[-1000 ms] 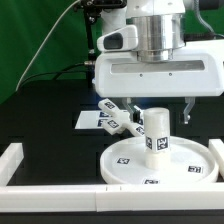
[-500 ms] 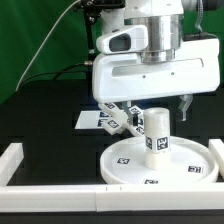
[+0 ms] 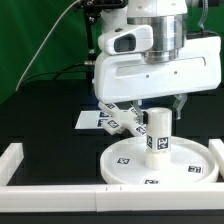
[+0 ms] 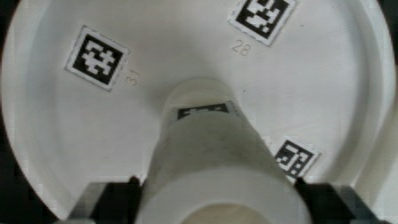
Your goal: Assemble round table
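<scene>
The short thick cylinder (image 3: pixel 158 137) is being held upright at the middle of the wide rimmed round disc (image 3: pixel 120 168) on the counter (image 3: pixel 45 115), its long axis vertical. It is being straddled from directly above by the fingers (image 3: pixel 181 104), which are being held closed on it, one to each side of its top, with the cylinder seen to be clamped. The smaller flat-armed piece (image 3: pixel 118 118) is being seen just beside the disc, toward the exterior view's left. No brand is being shown: only black-and-white square tags (image 3: pixel 156 143) are being displayed, and faint numbers (image 4: pixel 244 44) on the disc are being seen beside them.
</scene>
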### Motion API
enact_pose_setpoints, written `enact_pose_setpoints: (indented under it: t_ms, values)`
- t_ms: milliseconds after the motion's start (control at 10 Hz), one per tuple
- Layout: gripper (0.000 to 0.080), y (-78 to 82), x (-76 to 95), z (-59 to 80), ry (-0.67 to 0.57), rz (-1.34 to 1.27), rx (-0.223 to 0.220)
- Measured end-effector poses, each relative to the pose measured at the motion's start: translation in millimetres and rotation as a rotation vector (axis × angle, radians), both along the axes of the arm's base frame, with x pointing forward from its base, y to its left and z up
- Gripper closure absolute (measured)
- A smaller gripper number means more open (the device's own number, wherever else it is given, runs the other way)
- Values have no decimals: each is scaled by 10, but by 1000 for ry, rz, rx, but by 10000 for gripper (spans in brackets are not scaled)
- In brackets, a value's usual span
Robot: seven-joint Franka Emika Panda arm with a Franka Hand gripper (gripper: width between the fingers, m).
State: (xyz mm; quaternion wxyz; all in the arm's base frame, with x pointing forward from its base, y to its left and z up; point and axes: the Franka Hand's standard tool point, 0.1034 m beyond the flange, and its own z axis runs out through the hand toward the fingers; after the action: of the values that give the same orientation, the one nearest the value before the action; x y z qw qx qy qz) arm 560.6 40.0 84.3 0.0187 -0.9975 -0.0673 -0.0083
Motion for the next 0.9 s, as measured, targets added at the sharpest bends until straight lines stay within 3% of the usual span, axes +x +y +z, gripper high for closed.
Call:
enact_pose_setpoints:
  t_ms: [200, 600, 700, 900]
  values:
    - [396, 3, 1, 0, 4, -134, 2]
    - [396, 0, 23, -8, -111, -641, 16]
    - [393, -9, 18, -10, -108, -773, 28]
    - [393, -39, -11, -16, -64, -1193, 109]
